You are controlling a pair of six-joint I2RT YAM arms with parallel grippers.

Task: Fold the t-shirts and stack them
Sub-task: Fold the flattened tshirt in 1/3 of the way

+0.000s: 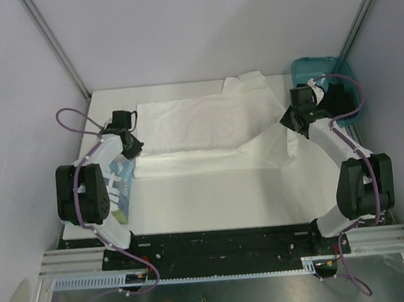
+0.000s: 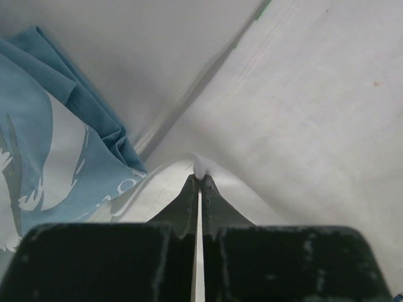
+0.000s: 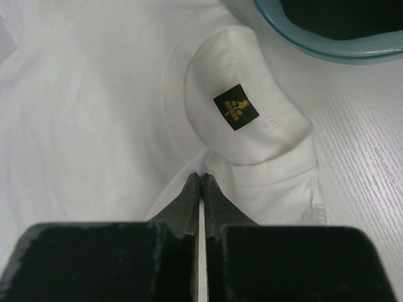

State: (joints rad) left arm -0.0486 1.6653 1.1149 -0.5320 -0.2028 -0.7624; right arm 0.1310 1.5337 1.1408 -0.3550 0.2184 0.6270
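Fold half done, nothing stacked yet.
Left gripper (image 2: 199, 179) and right gripper (image 3: 199, 177) each clamp an edge of the white t-shirt (image 1: 207, 133) mid-frame; blue-graphic t-shirt (image 1: 119, 187), lower left, lies folded.

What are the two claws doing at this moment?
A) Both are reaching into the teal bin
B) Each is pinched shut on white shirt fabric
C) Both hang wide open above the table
B: the left gripper and the right gripper each have their jaws closed on a fold of the white t-shirt, and neither is inside the teal bin.
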